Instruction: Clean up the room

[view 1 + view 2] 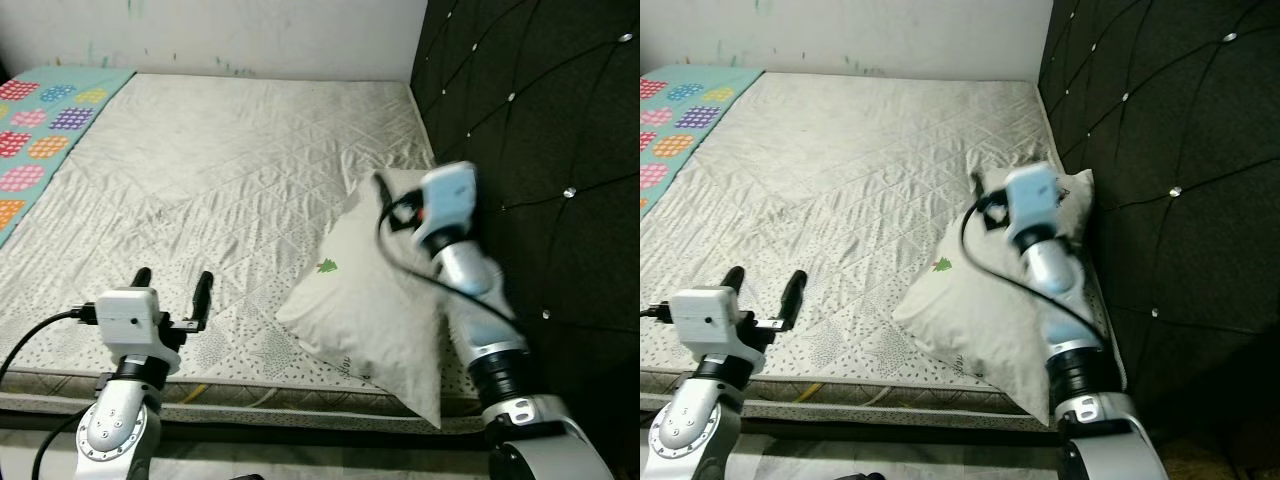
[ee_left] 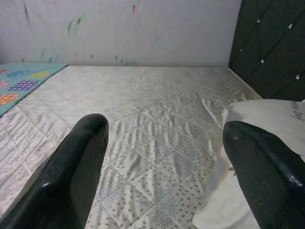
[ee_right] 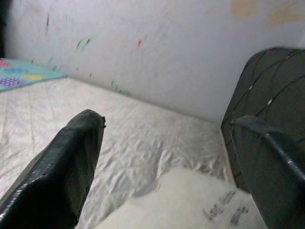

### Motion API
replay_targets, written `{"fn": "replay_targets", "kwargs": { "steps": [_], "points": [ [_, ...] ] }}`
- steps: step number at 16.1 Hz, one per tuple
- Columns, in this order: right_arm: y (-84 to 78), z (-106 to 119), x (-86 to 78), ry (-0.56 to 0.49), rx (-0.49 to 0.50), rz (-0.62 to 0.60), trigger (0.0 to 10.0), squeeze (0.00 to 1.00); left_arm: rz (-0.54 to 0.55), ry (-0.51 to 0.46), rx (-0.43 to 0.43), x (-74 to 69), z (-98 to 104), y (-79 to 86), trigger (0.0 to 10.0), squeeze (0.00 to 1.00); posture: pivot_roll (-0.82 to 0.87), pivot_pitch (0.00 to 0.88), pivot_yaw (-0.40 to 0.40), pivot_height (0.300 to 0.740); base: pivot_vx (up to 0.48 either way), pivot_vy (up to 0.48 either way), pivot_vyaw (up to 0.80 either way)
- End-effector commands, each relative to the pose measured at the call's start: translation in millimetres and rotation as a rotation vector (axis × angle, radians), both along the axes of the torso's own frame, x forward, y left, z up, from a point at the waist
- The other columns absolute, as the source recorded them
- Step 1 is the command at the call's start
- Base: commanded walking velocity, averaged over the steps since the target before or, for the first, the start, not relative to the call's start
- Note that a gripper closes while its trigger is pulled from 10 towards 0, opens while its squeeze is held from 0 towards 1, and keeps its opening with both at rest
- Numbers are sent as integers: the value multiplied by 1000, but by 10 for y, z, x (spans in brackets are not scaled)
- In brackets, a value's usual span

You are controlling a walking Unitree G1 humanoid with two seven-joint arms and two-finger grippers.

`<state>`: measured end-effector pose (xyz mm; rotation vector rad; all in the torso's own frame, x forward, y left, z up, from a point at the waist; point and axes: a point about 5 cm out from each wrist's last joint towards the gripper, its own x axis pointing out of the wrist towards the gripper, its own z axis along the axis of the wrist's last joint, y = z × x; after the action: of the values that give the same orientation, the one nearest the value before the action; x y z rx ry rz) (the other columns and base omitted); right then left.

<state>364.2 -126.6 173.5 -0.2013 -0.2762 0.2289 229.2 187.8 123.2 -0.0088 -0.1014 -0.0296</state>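
A white pillow (image 1: 370,300) with a small green tree mark lies on the right side of the mattress (image 1: 220,170), tilted against the black headboard. Its lower corner hangs over the mattress's front edge. My right arm (image 1: 450,215) is raised over the pillow's upper end. In the right wrist view my right gripper (image 3: 164,124) is open, with nothing between its fingers and the pillow (image 3: 190,205) below it. My left gripper (image 1: 175,277) stands open and empty above the mattress's front edge, left of the pillow (image 2: 257,143).
A black tufted headboard (image 1: 540,150) runs along the right of the bed. A teal blanket (image 1: 35,130) with coloured patches covers the far left of the mattress. A white wall (image 1: 220,30) stands behind the bed.
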Motion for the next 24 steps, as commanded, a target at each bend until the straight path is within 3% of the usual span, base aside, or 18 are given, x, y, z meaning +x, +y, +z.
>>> {"fn": "replay_targets", "kwargs": {
  "steps": [1,3,4,6,8,12,15,19,24],
  "points": [
    [58,73,27,-45,-22,28,10000,0,-10,17,6,19,-22,-24,10000,0,35,110,27,740,0,0,0],
    [-14,-91,15,21,-26,37,10000,0,-8,9,5,63,2,-56,10000,0,33,103,10,740,0,0,0],
    [-231,-271,-56,84,-3,-13,10000,0,-4,0,5,67,36,-27,10000,0,34,104,-2,740,0,0,0],
    [-464,-460,-194,140,48,-99,10000,0,19,-9,24,36,49,34,10000,0,33,106,-14,740,0,0,0],
    [-660,-578,-454,101,30,-139,10000,0,75,-11,46,14,61,170,10000,0,27,110,-17,740,0,0,0],
    [-976,-607,-761,109,70,-258,10000,0,132,-27,58,95,122,367,10000,0,-4,106,-3,740,0,0,0],
    [-1103,-628,-995,133,35,-274,10000,0,105,-48,45,221,185,337,10000,0,-34,118,21,740,0,0,0],
    [-1202,-584,-1103,117,35,-349,10000,0,34,-13,27,292,107,250,10000,0,-99,102,102,740,0,0,0],
    [-1341,-609,-1308,123,25,-447,10000,0,-43,-34,15,592,176,152,10000,0,-145,86,157,740,0,0,0]
  ]
}}
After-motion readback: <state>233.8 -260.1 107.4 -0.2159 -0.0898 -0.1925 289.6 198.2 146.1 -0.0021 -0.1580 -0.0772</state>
